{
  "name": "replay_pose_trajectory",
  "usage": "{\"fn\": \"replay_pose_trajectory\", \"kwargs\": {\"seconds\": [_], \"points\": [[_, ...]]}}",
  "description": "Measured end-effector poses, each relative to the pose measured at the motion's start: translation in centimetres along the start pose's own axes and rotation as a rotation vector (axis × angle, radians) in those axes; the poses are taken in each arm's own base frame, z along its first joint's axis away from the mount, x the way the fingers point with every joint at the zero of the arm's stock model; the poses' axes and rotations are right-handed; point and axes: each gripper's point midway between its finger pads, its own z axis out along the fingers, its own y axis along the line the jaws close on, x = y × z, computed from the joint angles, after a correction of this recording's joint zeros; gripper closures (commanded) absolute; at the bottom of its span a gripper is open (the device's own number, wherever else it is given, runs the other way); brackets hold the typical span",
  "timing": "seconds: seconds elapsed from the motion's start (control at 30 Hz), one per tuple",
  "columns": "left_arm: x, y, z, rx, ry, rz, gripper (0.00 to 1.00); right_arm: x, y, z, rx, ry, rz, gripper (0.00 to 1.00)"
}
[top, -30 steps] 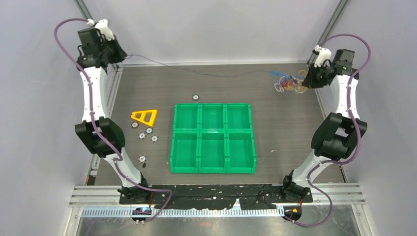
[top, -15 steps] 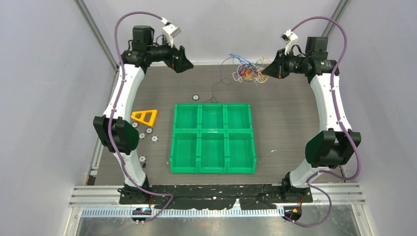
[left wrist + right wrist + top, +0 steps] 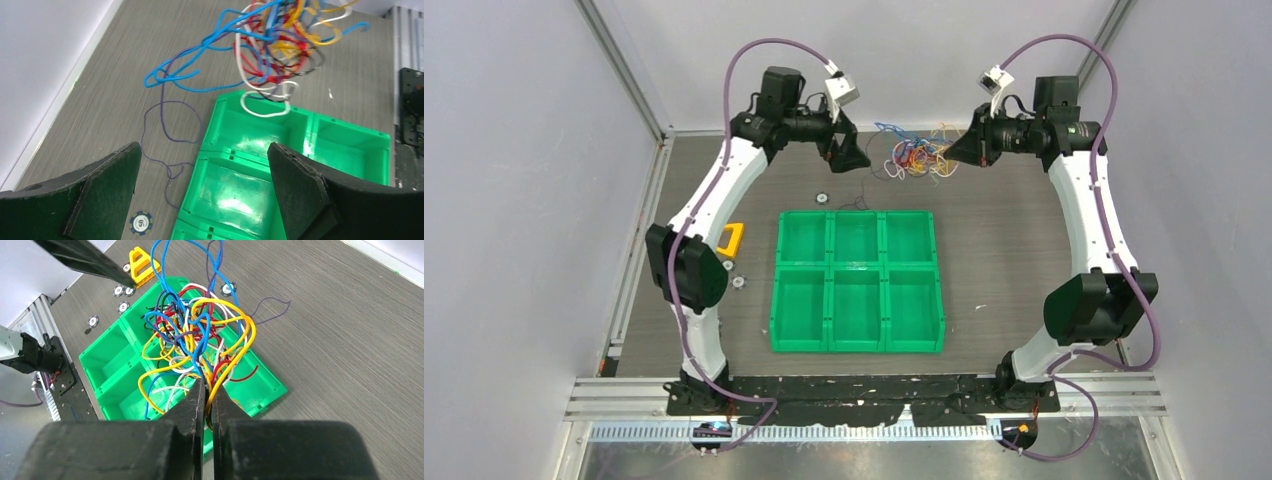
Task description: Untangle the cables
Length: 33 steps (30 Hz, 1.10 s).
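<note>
The cables (image 3: 914, 152) are a tangled bunch of blue, yellow, red and white wires held up over the back of the table. My right gripper (image 3: 957, 150) is shut on their right end; its wrist view shows yellow and red strands pinched at the tips (image 3: 207, 390), with the cables (image 3: 200, 335) fanning out above. My left gripper (image 3: 856, 160) is open just left of the bunch and holds nothing. Its fingers (image 3: 100, 195) stand wide apart, and the cables (image 3: 280, 40) hang ahead of them. A thin dark wire (image 3: 165, 125) trails from the bunch down to the table.
A green six-compartment tray (image 3: 856, 280) sits mid-table below the bunch. Small round chips (image 3: 822, 197) lie left of it, one chip (image 3: 140, 222) close under my left gripper. A yellow triangle (image 3: 732, 240) is partly hidden behind my left arm.
My right gripper carried the bunch from the far right corner to the back centre. My left gripper let go of the thin dark wire, opened, and swung right towards the bunch.
</note>
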Motion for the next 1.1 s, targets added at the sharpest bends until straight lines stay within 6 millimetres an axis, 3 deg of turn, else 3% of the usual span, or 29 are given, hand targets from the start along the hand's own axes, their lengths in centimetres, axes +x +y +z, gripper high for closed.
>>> {"fn": "replay_pose_trajectory", "kwargs": {"seconds": [0.17,0.33,0.4,0.5,0.67,0.73,0.93,1.1], "points": [[1.4,1.6,2.2,-0.065,0.019,0.004,0.07,-0.4,1.2,-0.5,-0.008,-0.005,-0.031,0.95],[2.0,4.1,3.6,-0.153,0.0,-0.022,0.22,-1.0,3.0,-0.6,-0.039,-0.014,-0.065,0.95],[2.1,4.9,4.3,-0.168,-0.014,-0.046,0.44,-1.0,3.4,-0.6,-0.048,-0.014,-0.072,0.95],[2.6,5.5,5.2,-0.17,-0.033,-0.112,0.97,-1.0,3.6,-0.6,-0.053,-0.01,-0.072,0.95],[2.7,5.8,5.2,-0.17,-0.045,-0.173,1.0,-1.3,2.7,-1.5,-0.01,-0.015,-0.055,0.95],[2.7,6.2,4.5,-0.176,-0.062,-0.225,1.0,-1.4,0.8,-2.7,0.056,-0.027,-0.021,0.94],[3.8,9.5,-0.2,-0.269,-0.104,-0.45,1.0,-0.2,-5.4,-5.7,0.241,-0.043,0.121,0.94],[5.1,12.6,-3.7,-0.371,-0.127,-0.57,1.0,2.2,-8.1,-6.8,0.312,-0.017,0.2,0.95]]}}
